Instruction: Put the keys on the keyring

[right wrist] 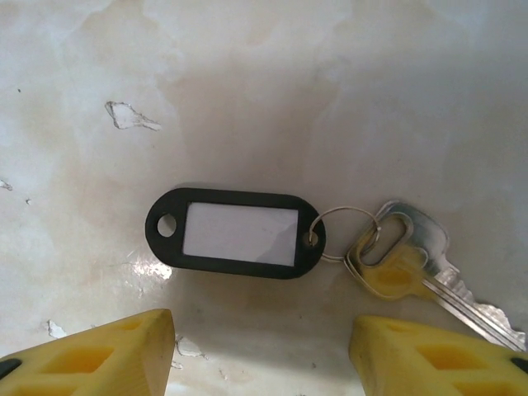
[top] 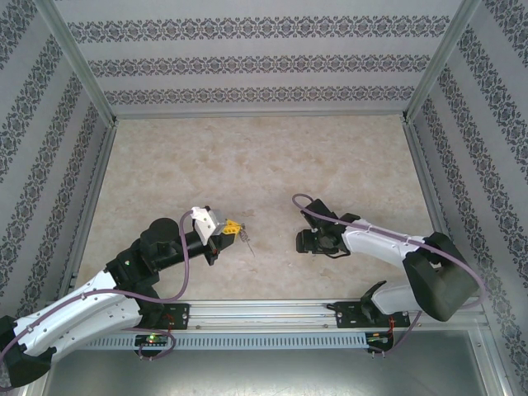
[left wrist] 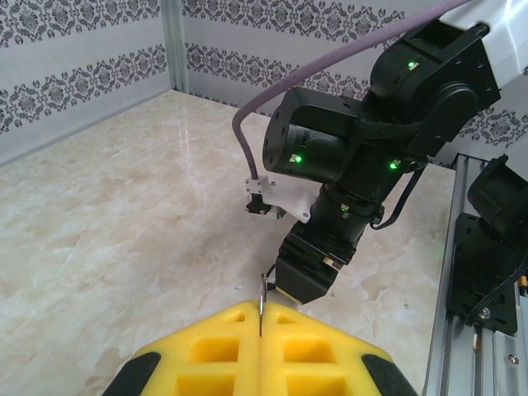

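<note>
Keys lie on the table, at 3 o'clock of a black tag. Right claw is released and hovers over both. Left claw is clenched on a thin wire, separate from the keyring. I judge threading not begun; keys unlifted. Tag label is blank, no writing.

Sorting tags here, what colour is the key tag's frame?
Black, around a white insert; key tag shows best in right wrist view.
</note>
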Robot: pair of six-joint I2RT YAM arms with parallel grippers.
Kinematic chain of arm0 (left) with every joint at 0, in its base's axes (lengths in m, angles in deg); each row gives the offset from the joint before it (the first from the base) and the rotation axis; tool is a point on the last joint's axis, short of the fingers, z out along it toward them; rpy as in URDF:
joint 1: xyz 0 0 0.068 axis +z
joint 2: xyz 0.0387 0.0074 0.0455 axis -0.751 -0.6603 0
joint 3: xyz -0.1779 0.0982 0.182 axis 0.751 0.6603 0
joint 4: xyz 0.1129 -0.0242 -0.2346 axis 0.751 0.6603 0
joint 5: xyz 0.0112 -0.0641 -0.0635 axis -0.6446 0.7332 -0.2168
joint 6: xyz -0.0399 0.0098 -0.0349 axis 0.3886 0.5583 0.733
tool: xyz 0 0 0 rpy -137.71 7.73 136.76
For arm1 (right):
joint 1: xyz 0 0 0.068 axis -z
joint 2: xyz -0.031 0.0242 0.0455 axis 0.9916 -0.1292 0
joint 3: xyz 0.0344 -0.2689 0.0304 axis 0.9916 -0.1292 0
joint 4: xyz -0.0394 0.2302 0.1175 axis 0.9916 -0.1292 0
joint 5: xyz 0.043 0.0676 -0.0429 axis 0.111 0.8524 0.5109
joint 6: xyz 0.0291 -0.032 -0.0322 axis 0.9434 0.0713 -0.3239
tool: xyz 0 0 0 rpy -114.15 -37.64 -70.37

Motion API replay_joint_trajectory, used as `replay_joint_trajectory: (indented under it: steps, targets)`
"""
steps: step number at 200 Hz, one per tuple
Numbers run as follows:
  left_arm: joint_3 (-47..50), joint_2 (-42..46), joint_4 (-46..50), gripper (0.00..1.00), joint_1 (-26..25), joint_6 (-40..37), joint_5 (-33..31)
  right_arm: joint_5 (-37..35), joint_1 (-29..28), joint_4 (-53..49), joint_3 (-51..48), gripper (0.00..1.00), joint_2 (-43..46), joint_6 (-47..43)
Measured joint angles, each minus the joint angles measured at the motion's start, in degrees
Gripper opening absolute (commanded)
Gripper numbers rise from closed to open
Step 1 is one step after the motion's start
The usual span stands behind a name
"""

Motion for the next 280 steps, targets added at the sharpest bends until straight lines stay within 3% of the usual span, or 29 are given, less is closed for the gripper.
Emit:
replay_joint_trajectory:
  steps: [55,122,223,280]
  targets:
    - [0.0,0.0,0.0,0.00,0.0,0.0,-0.2,-0.1,0.0,-2.4,2.8,0.58,-2.5,-2.1]
    - [0.0,-0.1,0.0,0.00,0.0,0.0,-0.2,-2.6,0.0,4.6,3.5,0.59,-2.6,-2.6]
    - [0.0,-0.1,0.0,0.00,0.0,0.0,-0.2,-3.5,0.0,5.1,3.5,0.55,-2.5,-4.0]
    - [0.5,-0.1,0.0,0.00,0.0,0.0,-0.2,-5.3,0.8,3.7,2.6,0.62,-0.6,-4.3]
